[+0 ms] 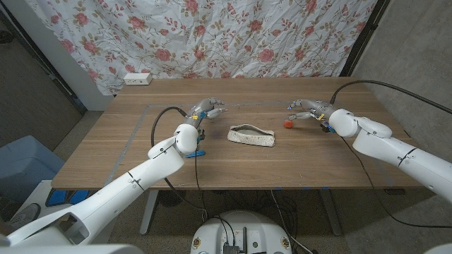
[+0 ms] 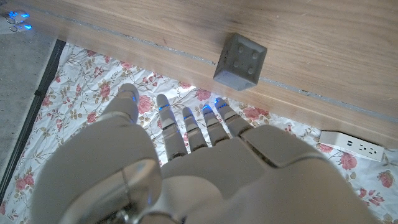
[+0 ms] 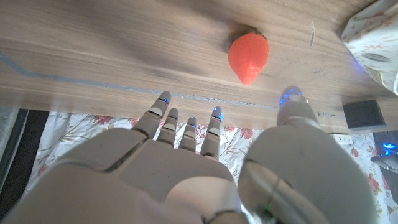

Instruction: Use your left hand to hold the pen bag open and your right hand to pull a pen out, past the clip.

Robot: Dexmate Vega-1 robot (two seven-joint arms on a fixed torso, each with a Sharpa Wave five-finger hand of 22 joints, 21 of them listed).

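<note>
The left robot hand [image 1: 207, 108] hovers over the bench [image 1: 106, 148], fingers spread, holding nothing. The cream pen bag [image 1: 251, 136] lies mid-bench, just right of it. Beyond a red strawberry [image 1: 288, 123], the right robot hand [image 1: 306, 109] hangs likewise spread and empty.

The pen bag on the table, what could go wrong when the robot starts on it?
The pen bag lies flat and looks open, with neither robot hand on it, so opening it wider may just slide it along. The red strawberry-like thing sits between the right robot hand and the bag and could get knocked. The left robot hand passes a gray cube.
</note>
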